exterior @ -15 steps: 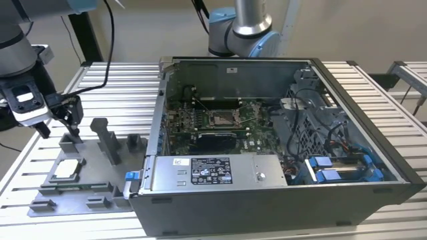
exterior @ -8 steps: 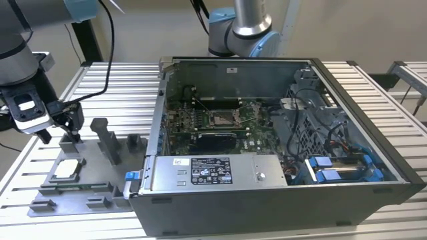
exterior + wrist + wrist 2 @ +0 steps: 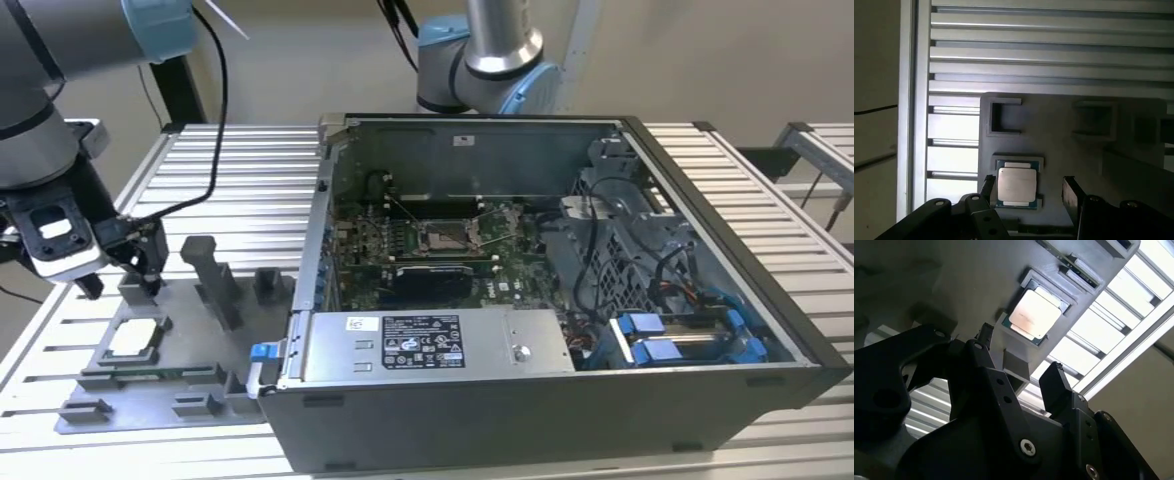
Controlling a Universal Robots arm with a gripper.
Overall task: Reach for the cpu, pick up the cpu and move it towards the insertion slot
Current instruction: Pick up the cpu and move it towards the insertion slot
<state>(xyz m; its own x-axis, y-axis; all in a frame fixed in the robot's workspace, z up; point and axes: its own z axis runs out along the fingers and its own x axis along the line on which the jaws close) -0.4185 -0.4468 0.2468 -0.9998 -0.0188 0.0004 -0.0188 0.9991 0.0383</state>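
No wording can be read anywhere. In the exterior view, lower centre, a black label (image 3: 420, 343) and a white sticker (image 3: 362, 323) sit on the grey power supply box (image 3: 534, 345) (lettering too small to tell). The cpu (image 3: 1034, 315) gives nothing legible either.

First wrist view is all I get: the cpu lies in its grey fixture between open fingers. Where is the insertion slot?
Observer: In the exterior view the insertion slot sits inside the open computer case, to the exterior view's right of the gripper.
Operator: Is the gripper down on the cpu?
Observer: No. It hangs above the cpu, which lies flat in the grey fixture, untouched.
Operator: Anything between?
Observer: Upright grey blocks stand between gripper and case.
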